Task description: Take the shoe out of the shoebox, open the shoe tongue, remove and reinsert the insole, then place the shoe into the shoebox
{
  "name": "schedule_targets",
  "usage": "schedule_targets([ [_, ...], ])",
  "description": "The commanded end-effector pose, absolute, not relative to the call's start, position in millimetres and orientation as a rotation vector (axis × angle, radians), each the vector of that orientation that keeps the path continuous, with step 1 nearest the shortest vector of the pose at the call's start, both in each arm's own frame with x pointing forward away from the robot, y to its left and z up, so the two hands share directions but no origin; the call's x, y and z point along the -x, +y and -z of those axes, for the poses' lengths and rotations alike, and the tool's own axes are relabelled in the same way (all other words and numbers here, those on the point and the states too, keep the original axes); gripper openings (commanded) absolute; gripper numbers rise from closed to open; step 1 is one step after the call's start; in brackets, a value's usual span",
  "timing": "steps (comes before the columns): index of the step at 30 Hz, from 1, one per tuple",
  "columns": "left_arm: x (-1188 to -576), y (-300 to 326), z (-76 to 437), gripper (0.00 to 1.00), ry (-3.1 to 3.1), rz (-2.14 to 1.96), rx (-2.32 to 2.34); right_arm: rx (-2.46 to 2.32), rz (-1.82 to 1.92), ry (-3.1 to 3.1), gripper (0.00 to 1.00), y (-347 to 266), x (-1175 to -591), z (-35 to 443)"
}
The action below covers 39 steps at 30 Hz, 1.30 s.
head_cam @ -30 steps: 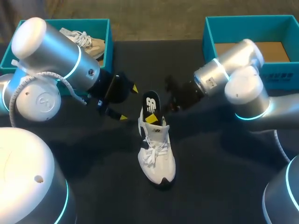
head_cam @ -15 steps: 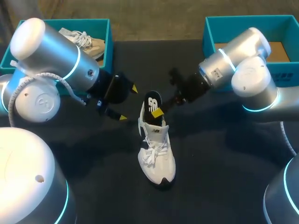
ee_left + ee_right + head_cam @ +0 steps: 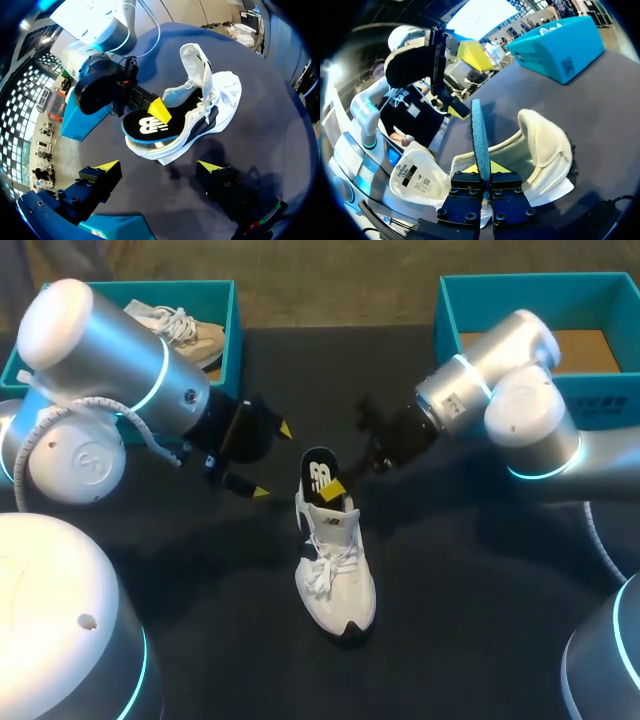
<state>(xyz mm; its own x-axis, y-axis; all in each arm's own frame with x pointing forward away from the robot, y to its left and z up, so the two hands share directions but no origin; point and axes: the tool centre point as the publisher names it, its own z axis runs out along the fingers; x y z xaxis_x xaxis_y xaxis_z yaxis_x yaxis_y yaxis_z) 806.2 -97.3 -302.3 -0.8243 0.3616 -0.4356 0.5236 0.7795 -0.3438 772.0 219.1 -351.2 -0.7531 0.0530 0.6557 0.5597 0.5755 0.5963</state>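
The lower part of the black foam insole with a blue edge (image 3: 322, 473) is sunk out of sight inside the white lace-up sneaker (image 3: 337, 580). Of the right gripper (image 3: 336, 487) pinching it, the head view shows one yellow tip (the other lies behind the insole). The beige lace-up shoe (image 3: 196, 335) in the left teal cardboard box (image 3: 230, 310) is half covered by the left arm (image 3: 110, 350). The right teal cardboard box (image 3: 452, 315) runs off the picture's edge.

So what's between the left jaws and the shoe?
Only bare table, seen in the left wrist view; the shoe lies just ahead of the open jaws.
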Motion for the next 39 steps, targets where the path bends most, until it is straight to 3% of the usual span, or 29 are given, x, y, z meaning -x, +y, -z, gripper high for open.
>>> schedule_targets([
  [1, -803.5, -94.3, 300.6, 1.00, 2.623, 0.649, -0.673, 0.497, 1.123, -2.205, 0.00, 224.2, -763.9, 359.3],
  [7, -803.6, -95.0, 302.1, 1.00, 2.625, 0.652, -0.676, 0.516, 1.120, -2.217, 0.00, 222.7, -760.8, 357.3],
  [8, -803.4, -95.6, 302.5, 1.00, 2.626, 0.654, -0.678, 0.515, 1.120, -2.221, 0.14, 221.9, -762.2, 355.6],
  [21, -801.0, -93.9, 304.2, 1.00, 2.624, 0.667, -0.672, 0.509, 1.104, -2.324, 0.33, 212.1, -779.0, 326.1],
  [27, -801.7, -91.9, 304.5, 1.00, 2.625, 0.668, -0.666, 0.482, 1.091, -2.334, 0.28, 215.2, -791.2, 327.0],
  [29, -802.5, -91.5, 304.3, 1.00, 2.627, 0.668, -0.667, 0.468, 1.087, -2.330, 0.15, 217.9, -794.8, 330.2],
  [32, -804.4, -90.8, 303.4, 1.00, 2.638, 0.670, -0.673, 0.464, 1.076, -2.316, 0.07, 219.3, -796.2, 336.6],
  [33, -805.2, -90.6, 302.3, 1.00, 2.641, 0.669, -0.674, 0.465, 1.076, -2.316, 0.00, 219.0, -795.7, 338.3],
  [39, -813.3, -90.0, 298.4, 1.00, 2.637, 0.638, -0.674, 0.482, 1.060, -2.289, 0.00, 217.8, -789.9, 348.1],
])
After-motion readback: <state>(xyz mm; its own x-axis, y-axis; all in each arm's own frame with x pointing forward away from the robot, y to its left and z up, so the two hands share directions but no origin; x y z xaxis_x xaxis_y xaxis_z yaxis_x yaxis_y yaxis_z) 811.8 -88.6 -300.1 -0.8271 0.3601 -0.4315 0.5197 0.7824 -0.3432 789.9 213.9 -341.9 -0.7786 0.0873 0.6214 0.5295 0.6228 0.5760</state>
